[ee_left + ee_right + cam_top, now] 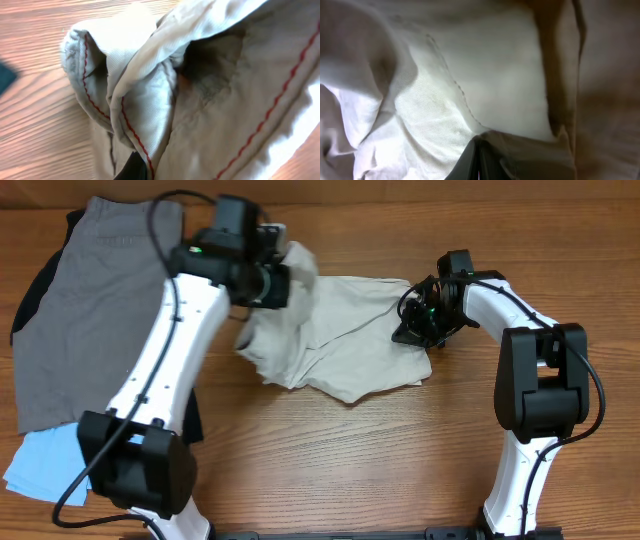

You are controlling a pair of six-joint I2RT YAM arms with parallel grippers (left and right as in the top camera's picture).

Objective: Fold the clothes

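Note:
The beige khaki shorts (350,335) lie crumpled at the table's middle back. My left gripper (275,275) is shut on their left end and holds that part lifted; the left wrist view shows the cloth's red-stitched seams (200,100) bunched close around the jaws (132,170). My right gripper (415,325) is shut on the shorts' right edge, low at the table; the right wrist view is filled with pale cloth (445,90) pinched between the dark fingers (477,160). Grey shorts (95,310) lie spread at the far left, over a black garment (30,300). Light-blue shorts (40,465) lie at the front left.
The left arm (160,370) reaches across the grey shorts' right edge. The right arm's base (535,400) stands at the right. Bare wooden tabletop (350,460) spans the front middle.

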